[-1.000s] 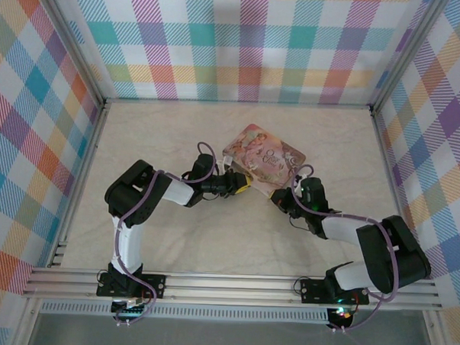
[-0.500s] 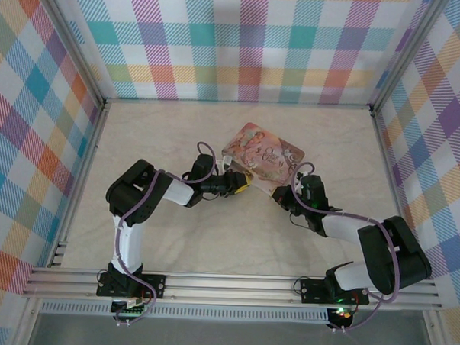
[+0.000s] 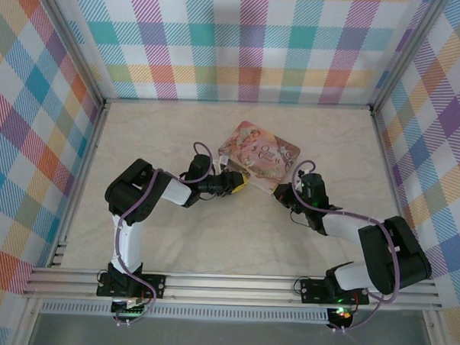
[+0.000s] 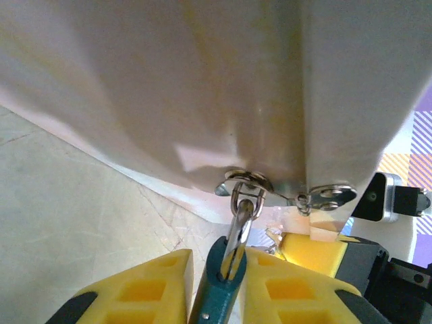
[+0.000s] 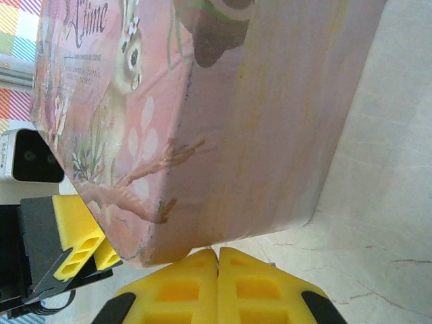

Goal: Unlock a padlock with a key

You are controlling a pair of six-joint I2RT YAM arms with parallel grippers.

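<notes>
Fingers of the left gripper flank the padlock (clamped or not, I cannot tell), the right gripper is pressed shut; I'd steady the padlock squarely first.

Pastel plaid walls enclose a cream marbled tabletop, with an aluminium rail along its near edge.
</notes>
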